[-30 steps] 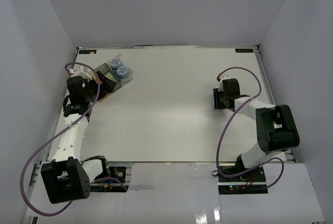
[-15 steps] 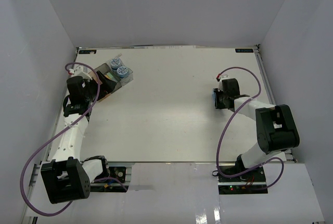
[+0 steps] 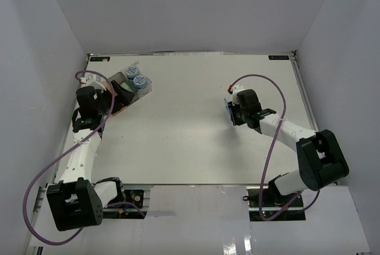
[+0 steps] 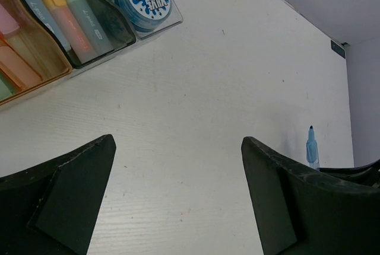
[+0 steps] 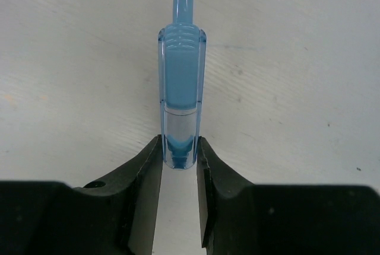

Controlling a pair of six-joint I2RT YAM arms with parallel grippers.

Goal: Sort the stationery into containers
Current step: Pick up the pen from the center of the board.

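While the top external view looks down on the white tabletop (image 3: 190, 142), the left gripper (image 3: 121, 93) sits at the far left corner, right against the cluster of small joined translucent plastic bins (image 3: 144, 88), and two round blue-and-white patterned rolls (image 3: 141, 80) stand side by side in the end compartment. Well apart from them, right of the table's middle, the right gripper (image 3: 229, 110) carries a short pale-blue marker stick (image 3: 227, 107). Seen from the left wrist, the left gripper's two black fingers (image 4: 65, 195) are spread wide with nothing between them. Beyond them lie the orange-tan bin (image 4: 46, 72) with pink and orange sticks, the smoky grey bin (image 4: 116, 29) beside it with blue, orange and green sticks lying parallel, and the clear bin (image 4: 169, 22) with the rolls. The blue marker shows far off at the right edge. From the right wrist, the right gripper's fingers (image 5: 145, 178) are clamped on the clear lower end of the blue marker, which points straight away from the camera, tip forward, close over the table. Whether it touches the surface I cannot tell.
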